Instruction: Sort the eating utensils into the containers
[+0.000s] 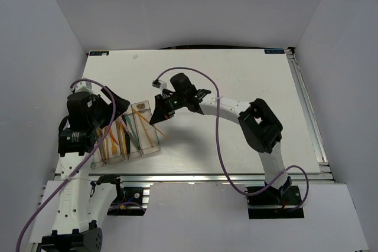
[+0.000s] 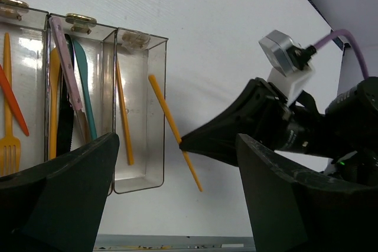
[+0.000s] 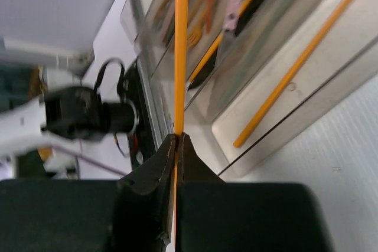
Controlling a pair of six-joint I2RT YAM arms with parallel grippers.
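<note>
Left wrist view: the containers [image 2: 106,39], clear narrow bins joined side by side, lie on the white desk [image 2: 236,28]. The leftmost bin in sight holds an orange fork [image 2: 7,140]. The middle bin holds a pink piece [image 2: 68,69], a teal piece [image 2: 85,87] and a dark-bladed knife [image 2: 65,128]. The right bin holds one thin orange stick [image 2: 124,119] lying along its floor. Just outside that bin's right wall, a second orange stick [image 2: 174,131] slants over the desk; whether it touches the desk I cannot tell.

From above, the left arm [image 1: 80,128] is folded over the bins' left end, the left jaws spread wide around nothing. The right arm [image 1: 260,125] reaches leftward across the desk, elbow raised, wrist tipped down. The right jaws are pinched tight on the second orange stick, below its middle.
</note>
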